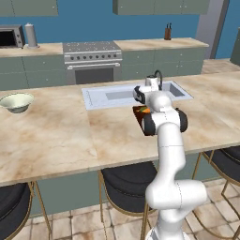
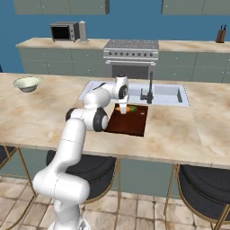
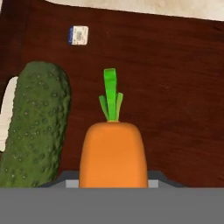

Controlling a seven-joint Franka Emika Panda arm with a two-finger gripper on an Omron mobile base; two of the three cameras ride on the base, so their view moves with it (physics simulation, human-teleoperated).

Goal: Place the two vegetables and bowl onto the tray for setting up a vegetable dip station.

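Observation:
My gripper (image 2: 121, 107) hangs low over the dark reddish-brown tray (image 2: 130, 123), just in front of the sink. The orange carrot (image 3: 111, 153) sits between its jaws, green top pointing away, so the gripper looks shut on it. To the carrot's left in the hand view, the dark green cucumber (image 3: 35, 127) lies on the tray (image 3: 175, 87). From the right base view, the carrot (image 2: 122, 109) and cucumber (image 2: 133, 108) are side by side at the tray's far end. The pale bowl (image 1: 17, 101) stands far left on the counter, also seen as the bowl (image 2: 27, 83).
The grey sink basin (image 2: 166, 94) with its dark faucet (image 2: 149, 90) lies right behind the tray. Black stools (image 1: 126, 185) stand under the counter's near edge. A stove, microwave and knife block line the back wall.

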